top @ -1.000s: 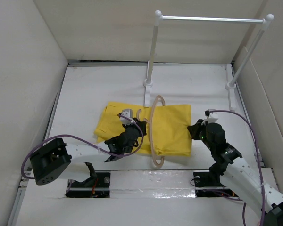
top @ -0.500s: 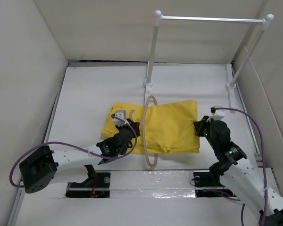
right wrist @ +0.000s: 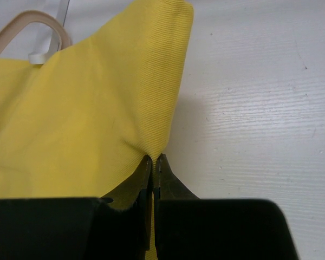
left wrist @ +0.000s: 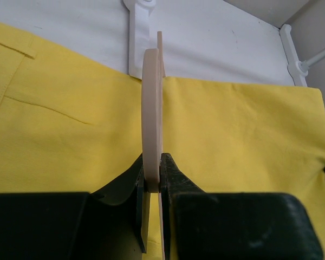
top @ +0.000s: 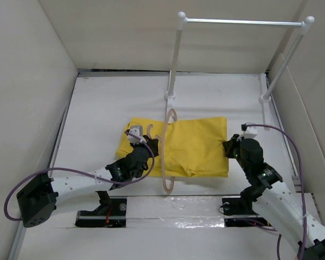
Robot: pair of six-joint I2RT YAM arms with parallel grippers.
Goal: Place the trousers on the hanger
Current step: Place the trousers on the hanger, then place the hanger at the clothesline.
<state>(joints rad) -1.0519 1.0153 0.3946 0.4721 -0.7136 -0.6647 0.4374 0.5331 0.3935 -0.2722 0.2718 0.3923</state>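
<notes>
The yellow trousers [top: 197, 145] lie folded flat in the middle of the table. The pale wooden hanger [top: 166, 186] stands on edge across them, with cloth on both sides of its loop and its hook [top: 150, 129] toward the left. My left gripper [top: 153, 148] is shut on the hanger; the left wrist view shows the jaws [left wrist: 153, 162] clamped on the thin wooden hanger [left wrist: 151, 103], over the yellow trousers [left wrist: 238, 135]. My right gripper [top: 228, 148] is shut on the trousers' right edge, seen in the right wrist view as jaws [right wrist: 153, 158] pinching a raised fold of the trousers [right wrist: 97, 119].
A white rail [top: 244, 22] on two posts stands at the back, with one foot [top: 169, 96] just behind the hanger and the other foot [top: 265, 99] at the right. Cardboard walls close in the left, back and right. Purple cables loop off both arms.
The right gripper has drawn the trousers to the right and spread them. The left gripper has carried the hanger a little to the left, now more edge-on. Both grips are unchanged.
</notes>
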